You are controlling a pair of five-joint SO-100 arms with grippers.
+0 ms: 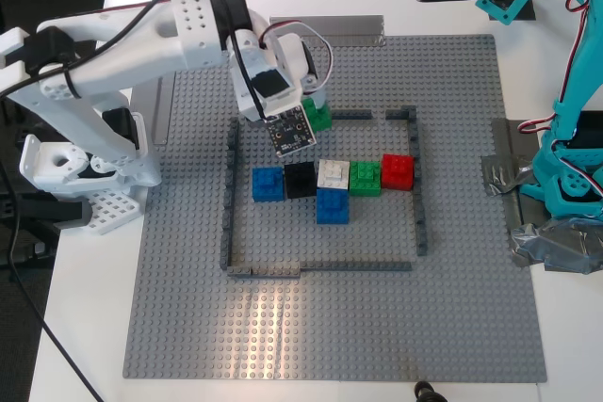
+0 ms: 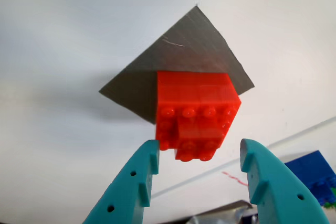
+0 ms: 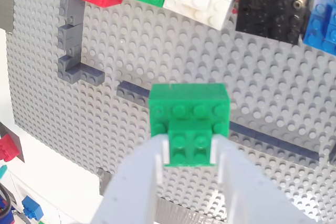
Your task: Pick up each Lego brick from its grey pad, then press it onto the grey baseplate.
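Note:
A green Lego brick (image 3: 189, 111) sits between the white fingers of my second gripper (image 3: 191, 148), which is shut on it. It is held over the grey baseplate (image 3: 157, 56), by the dark outline's far side (image 1: 353, 116). Whether it touches the studs I cannot tell. In the exterior view the green brick (image 1: 320, 120) shows just under the second gripper (image 1: 311, 110). A red Lego brick (image 2: 197, 116) rests on a dark grey pad (image 2: 184, 45) on the white table. My first gripper (image 2: 199, 150) is open, one teal finger on each side of the brick's near end. The exterior view cuts that gripper off.
Inside the outline (image 1: 229, 195) stand blue (image 1: 268, 184), black (image 1: 301, 179), white (image 1: 333, 174), green (image 1: 365, 177) and red (image 1: 397, 171) bricks, with another blue one (image 1: 332, 206) in front. Silvery tape (image 1: 546, 242) holds the teal arm's base (image 1: 570, 176) at the exterior view's right.

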